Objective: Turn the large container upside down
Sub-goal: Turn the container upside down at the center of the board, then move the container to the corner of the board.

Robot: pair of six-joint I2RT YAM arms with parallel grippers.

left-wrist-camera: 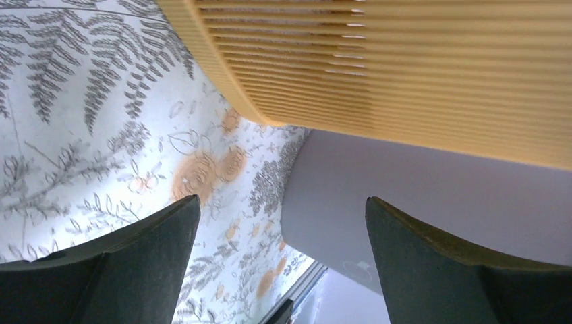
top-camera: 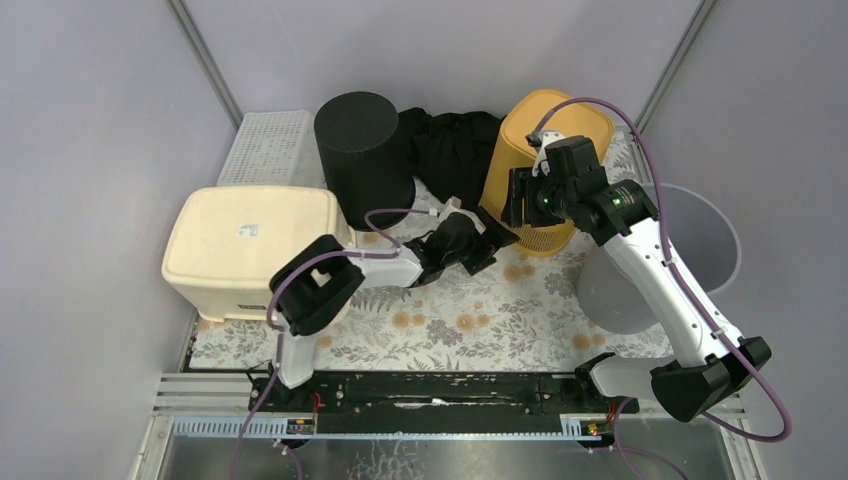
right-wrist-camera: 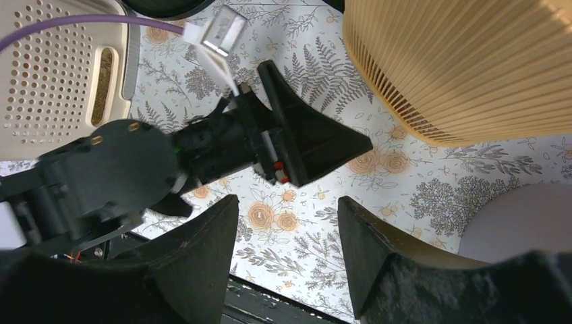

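A yellow ribbed basket (top-camera: pixel 545 140) stands at the back right of the floral mat with its closed end up; it also shows in the left wrist view (left-wrist-camera: pixel 405 67) and the right wrist view (right-wrist-camera: pixel 472 67). My left gripper (top-camera: pixel 490 247) is open and empty, low by the basket's near left rim, not touching it. In its wrist view the left gripper (left-wrist-camera: pixel 283 209) has only mat and grey bin between the fingers. My right gripper (top-camera: pixel 515 195) is open and empty beside the basket's left wall; in its wrist view the right gripper (right-wrist-camera: pixel 287 202) hangs above the left gripper (right-wrist-camera: pixel 303 138).
A grey bin (top-camera: pixel 700 250) stands upright at the right, close to the basket, behind my right arm. A black cylinder (top-camera: pixel 362 150) and black cloth (top-camera: pixel 450 150) sit at the back. A cream box (top-camera: pixel 250 245) and a white perforated basket (top-camera: pixel 268 148) are at the left.
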